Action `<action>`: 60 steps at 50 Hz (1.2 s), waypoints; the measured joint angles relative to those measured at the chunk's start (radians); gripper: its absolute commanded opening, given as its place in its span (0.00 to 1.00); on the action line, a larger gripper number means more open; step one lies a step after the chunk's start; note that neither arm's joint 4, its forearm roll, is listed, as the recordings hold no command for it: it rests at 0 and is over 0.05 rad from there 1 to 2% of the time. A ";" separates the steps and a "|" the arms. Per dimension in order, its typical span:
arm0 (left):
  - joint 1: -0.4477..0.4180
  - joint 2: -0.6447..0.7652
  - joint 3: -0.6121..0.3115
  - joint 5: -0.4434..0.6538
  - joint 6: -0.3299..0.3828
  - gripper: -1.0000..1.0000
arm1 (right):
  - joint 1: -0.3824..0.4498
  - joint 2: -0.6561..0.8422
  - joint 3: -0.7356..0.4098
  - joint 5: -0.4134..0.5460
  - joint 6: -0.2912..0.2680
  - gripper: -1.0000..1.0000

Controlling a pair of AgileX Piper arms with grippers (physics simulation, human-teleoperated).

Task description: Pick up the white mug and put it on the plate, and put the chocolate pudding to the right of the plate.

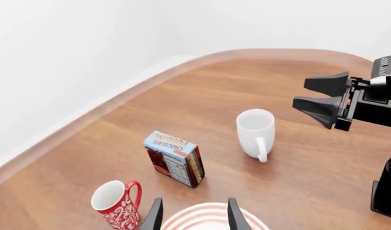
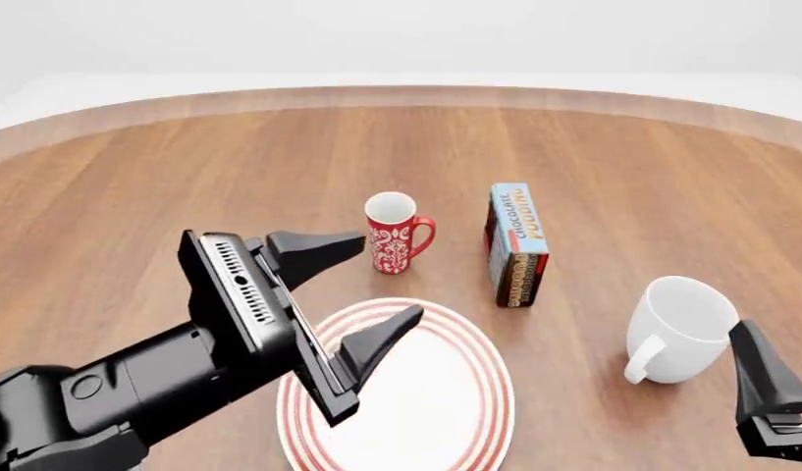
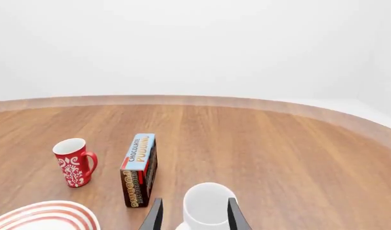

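Observation:
The white mug (image 2: 682, 329) stands upright on the table right of the plate (image 2: 495, 368), its handle toward the near side. My right gripper (image 2: 768, 392) is open just near-right of the mug and partly cut off by the frame edge. In the right wrist view the right gripper (image 3: 194, 201) frames the mug (image 3: 206, 206) without touching it. The chocolate pudding (image 2: 516, 245) stands on edge between the two mugs, behind the plate. Open and empty, my left gripper (image 2: 390, 276) hovers over the plate's far-left rim.
A red mug with a white floral pattern (image 2: 394, 233) stands just behind the plate, left of the pudding box. The wooden table's curved far edge (image 2: 401, 95) meets a white wall.

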 measured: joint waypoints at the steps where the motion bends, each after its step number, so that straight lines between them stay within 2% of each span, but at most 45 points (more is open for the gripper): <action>1: -0.004 0.007 -0.004 0.000 0.000 1.00 | 0.000 0.000 0.000 0.000 0.000 1.00; 31: -0.088 0.190 -0.096 -0.022 -0.022 1.00 | 0.000 0.000 0.000 0.000 0.000 1.00; 60: -0.138 0.327 -0.211 0.020 -0.040 1.00 | -0.005 -0.002 0.001 0.001 -0.002 1.00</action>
